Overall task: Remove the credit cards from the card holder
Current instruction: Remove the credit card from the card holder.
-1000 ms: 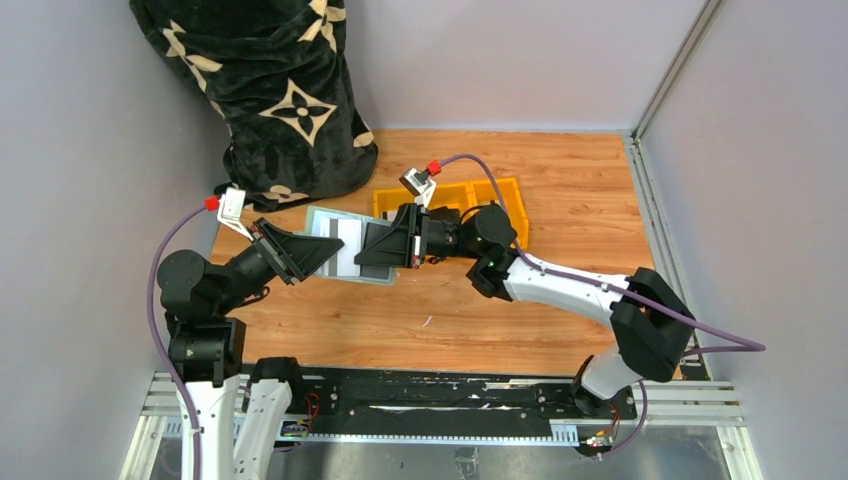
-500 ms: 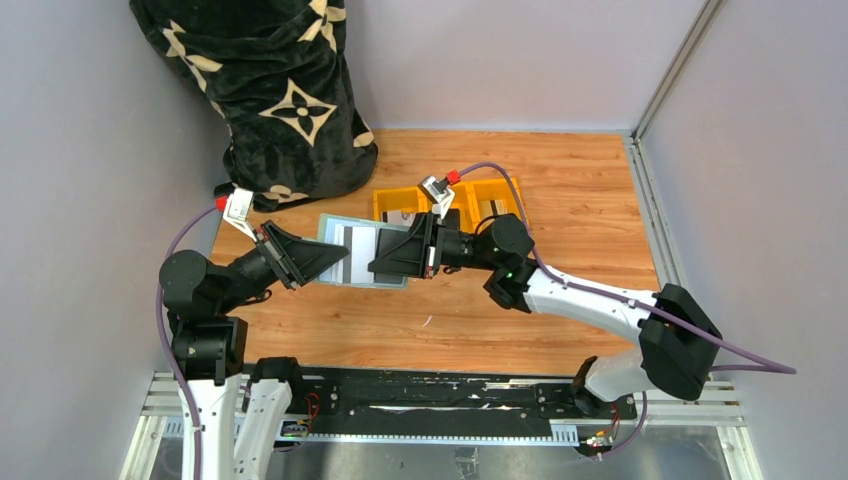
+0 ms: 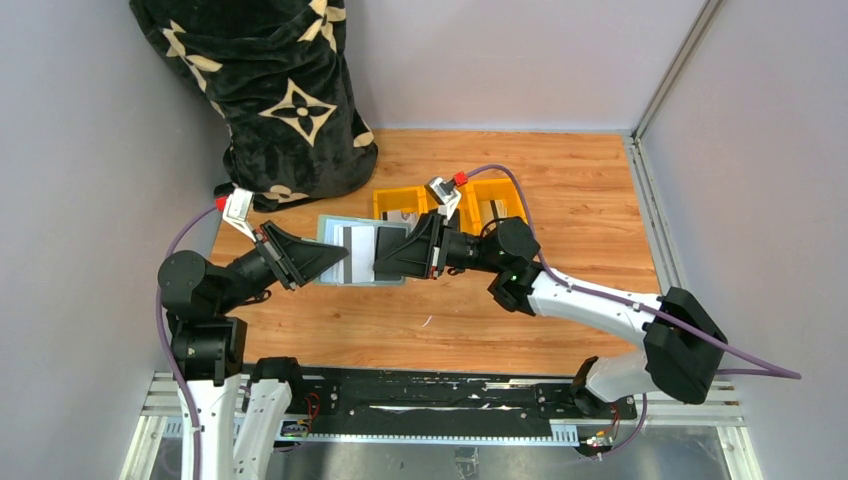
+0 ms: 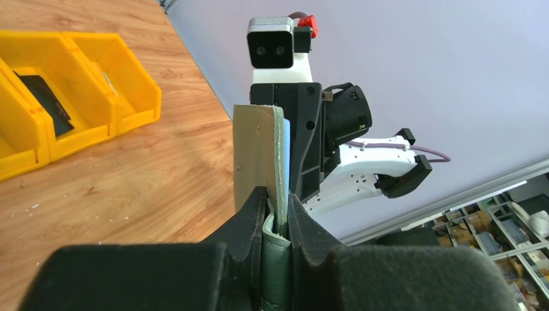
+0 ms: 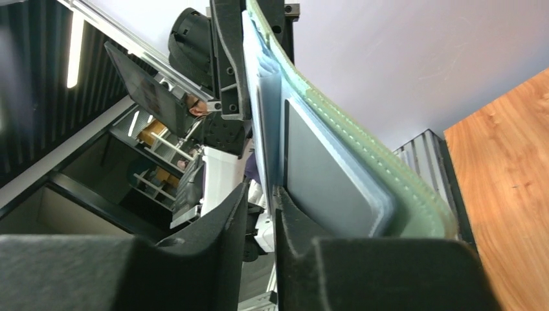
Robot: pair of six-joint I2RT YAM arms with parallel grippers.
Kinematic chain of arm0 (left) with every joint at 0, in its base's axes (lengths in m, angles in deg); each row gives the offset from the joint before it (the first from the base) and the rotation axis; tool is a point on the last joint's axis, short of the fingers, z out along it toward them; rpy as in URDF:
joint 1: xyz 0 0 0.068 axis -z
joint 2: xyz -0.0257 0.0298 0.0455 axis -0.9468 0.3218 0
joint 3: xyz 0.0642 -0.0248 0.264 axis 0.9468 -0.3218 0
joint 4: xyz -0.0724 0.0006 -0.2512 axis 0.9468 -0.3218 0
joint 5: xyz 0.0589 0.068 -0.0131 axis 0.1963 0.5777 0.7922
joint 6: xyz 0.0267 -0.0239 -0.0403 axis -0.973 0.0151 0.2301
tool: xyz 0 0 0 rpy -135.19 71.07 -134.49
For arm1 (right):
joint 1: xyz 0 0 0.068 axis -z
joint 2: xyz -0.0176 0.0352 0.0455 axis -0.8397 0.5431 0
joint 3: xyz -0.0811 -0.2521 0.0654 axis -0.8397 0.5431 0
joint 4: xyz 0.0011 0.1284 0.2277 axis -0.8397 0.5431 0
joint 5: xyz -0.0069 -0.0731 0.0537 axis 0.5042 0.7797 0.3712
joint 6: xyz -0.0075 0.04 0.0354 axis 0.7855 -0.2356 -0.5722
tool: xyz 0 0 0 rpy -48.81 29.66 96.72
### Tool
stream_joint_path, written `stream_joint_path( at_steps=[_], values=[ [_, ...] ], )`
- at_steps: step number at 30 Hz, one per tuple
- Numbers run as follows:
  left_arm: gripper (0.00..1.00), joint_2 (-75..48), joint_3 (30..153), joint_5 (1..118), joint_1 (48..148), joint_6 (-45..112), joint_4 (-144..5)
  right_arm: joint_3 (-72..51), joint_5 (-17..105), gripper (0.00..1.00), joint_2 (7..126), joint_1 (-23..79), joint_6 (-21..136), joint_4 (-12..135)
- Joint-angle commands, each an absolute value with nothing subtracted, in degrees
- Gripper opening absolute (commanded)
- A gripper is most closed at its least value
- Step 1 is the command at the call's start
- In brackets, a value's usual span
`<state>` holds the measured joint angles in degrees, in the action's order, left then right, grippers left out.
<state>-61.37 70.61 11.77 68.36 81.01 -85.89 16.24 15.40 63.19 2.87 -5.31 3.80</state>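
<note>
Card holder (image 3: pixel 352 250) held open off table (image 3: pixel 570 200), between both arms. Left gripper (image 4: pixel 275 207) clamped on its green edge; right gripper (image 5: pixel 259 194) slightly open at pale inner leaf. We judge extraction in hand; next we must slide credit cards (image 5: pixel 330 175) out of sleeve.

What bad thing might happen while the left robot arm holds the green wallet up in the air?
1. The left gripper pinches only a thin edge of the card holder. A slip might drop it onto the table.
2. The right gripper is slightly open at the clear sleeves, not the grey card beside them. Pulling might tear a sleeve or tug the holder free.
</note>
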Motion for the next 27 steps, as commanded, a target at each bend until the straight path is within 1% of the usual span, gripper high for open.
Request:
stream_joint_path(
  at_steps=[1,4,6,7,9,13,15,16,20,24,27],
  values=[
    [0.08,-61.78,71.97,11.76,68.11,81.51,-84.16,13.77,13.96,0.27,65.08,3.85,-7.76,-1.73],
    [0.08,-61.86,72.16,11.35,68.13,81.46,-84.36,11.9,12.99,0.3,67.75,4.19,-10.99,-5.64],
    [0.08,-61.96,72.34,11.23,68.13,81.35,-84.51,10.94,12.55,0.3,69.25,4.28,-12.23,-7.61],
    [0.08,-61.91,72.44,11.21,68.15,81.31,-84.56,10.52,12.44,0.28,69.62,4.29,-12.76,-8.34],
    [0.08,-61.87,72.54,11.04,68.13,81.32,-84.62,10.49,12.47,0.19,70.07,4.29,-13.71,-9.72],
    [0.08,-61.61,73.17,10.83,68.14,81.4,-84.72,12.1,12.78,0.11,68.72,4.82,-14.04,-10.85],
    [0.09,-61.44,73.45,10.96,68.11,81.49,-84.63,13.53,13.35,0.02,67.42,5.28,-13.51,-10.76],
    [0.09,-61.37,73.55,10.98,68.08,81.63,-84.5,14.2,13.71,0.0,66.74,5.52,-13.3,-10.56],
    [0.11,-61.17,74.01,11.06,68.14,81.99,-84.3,16.33,14.53,0.0,64.27,5.82,-11.49,-9.36],
    [0.18,-61.21,74.16,11.24,68.14,82.47,-84.05,17.51,15.19,0.0,63.27,5.85,-10.51,-8.43],
    [0.19,-61.43,74.04,11.25,68.17,83.21,-83.52,17.98,15.22,0.0,63.14,5.79,-10.33,-8.27]
  ],
)
